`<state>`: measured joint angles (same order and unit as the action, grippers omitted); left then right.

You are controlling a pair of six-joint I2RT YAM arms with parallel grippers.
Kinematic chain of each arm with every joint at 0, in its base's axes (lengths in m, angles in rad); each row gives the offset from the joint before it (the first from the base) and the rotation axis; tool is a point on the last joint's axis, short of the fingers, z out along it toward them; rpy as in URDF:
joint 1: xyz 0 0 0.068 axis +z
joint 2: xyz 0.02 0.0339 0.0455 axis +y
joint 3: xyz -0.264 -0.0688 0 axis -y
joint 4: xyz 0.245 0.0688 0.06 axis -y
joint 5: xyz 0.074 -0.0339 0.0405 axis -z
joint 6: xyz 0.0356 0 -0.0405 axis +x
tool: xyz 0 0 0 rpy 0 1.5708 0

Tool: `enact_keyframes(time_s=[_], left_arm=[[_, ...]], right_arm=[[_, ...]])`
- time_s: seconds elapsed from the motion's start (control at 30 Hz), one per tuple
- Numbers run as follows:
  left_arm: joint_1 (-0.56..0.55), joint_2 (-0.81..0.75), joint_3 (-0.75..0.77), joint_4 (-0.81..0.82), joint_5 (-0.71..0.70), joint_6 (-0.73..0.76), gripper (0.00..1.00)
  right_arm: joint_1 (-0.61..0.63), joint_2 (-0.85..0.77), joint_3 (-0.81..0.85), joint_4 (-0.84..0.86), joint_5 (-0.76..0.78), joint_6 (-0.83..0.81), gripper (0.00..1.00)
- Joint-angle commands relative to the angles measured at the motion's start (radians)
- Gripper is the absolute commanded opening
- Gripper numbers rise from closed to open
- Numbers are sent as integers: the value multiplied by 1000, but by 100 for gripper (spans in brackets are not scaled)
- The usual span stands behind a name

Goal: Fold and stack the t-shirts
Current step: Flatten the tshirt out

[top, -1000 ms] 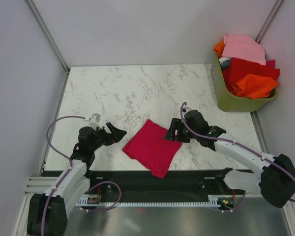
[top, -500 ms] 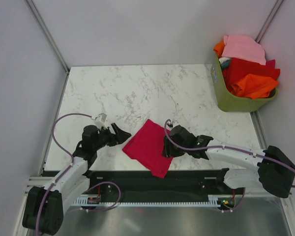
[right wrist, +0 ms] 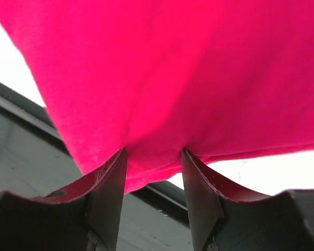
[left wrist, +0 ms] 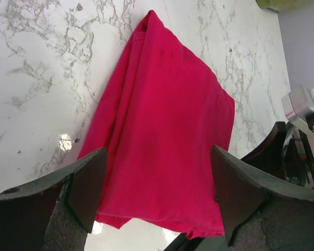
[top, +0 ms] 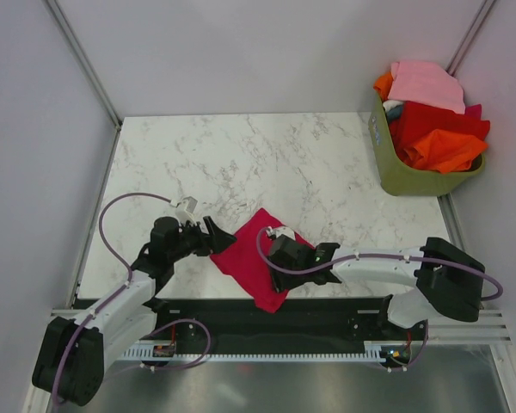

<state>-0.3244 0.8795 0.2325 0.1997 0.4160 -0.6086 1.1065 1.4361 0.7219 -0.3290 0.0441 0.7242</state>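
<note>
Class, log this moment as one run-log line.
crimson t-shirt: folded on table | left fingers: open beside it | right fingers: half open on it

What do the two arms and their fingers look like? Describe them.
The left arm and right arm both have white links with black joints and bases. A thin purple cable loops along each. The fingers are dark and wedge-shaped, with a rough, worn surface.
</note>
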Motion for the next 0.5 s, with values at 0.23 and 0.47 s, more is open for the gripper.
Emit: enact_keyframes(time_s=[0.23,0.47], left_arm=[[-8,-22,39,20,-22,46,87],[-8,-70,30,0,-62,52,87]], right_arm=[[161,-26,145,-94,200,-22,64],[233,95,229,-114,203,-65,59]])
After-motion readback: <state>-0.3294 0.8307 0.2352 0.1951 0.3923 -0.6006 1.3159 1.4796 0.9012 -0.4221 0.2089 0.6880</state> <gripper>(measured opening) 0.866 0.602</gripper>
